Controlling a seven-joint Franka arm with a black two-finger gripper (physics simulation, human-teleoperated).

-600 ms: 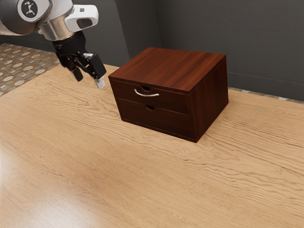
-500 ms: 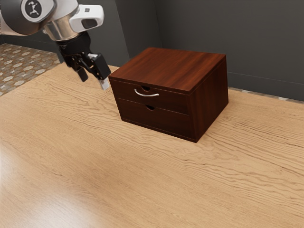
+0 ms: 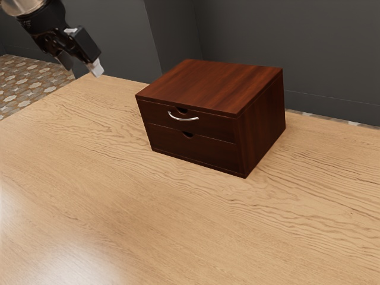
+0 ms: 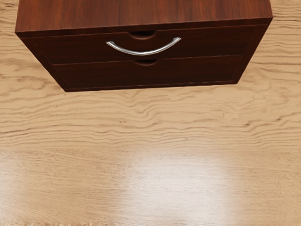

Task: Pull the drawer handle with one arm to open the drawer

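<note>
Here, at the far left of the exterior view, up in the top corner, my arm's black gripper (image 3: 80, 62) hangs in the air over the far edge of the light wooden table (image 3: 107, 214). Its two fingers stand apart, one ending in a pale tip. Nothing is between them, so the claw holds nothing. Just below it, past the table's edge, a strip of patterned tile floor (image 3: 27, 80) shows in front of a dark grey wall (image 3: 309, 41).

Moving toward the middle, well apart from the gripper, a dark reddish-brown wooden cabinet (image 3: 214, 83) stands on the table, with one corner turned toward the camera. Its front face holds two drawers, one above the other. The top drawer (image 3: 208, 124) carries a thin, curved silver handle (image 3: 182, 117) under a small notch. This drawer sits flush with the cabinet's front, shut. The lower drawer (image 3: 199, 147) has a notch too and is also flush.

To the exterior view's right of the cabinet there is bare table with strong wavy grain.

In the wrist view, the hand's camera faces the cabinet's front squarely. The handle (image 4: 143, 48) is ahead of the hand across a stretch of table, and a soft patch of glare lies on the wood.
</note>
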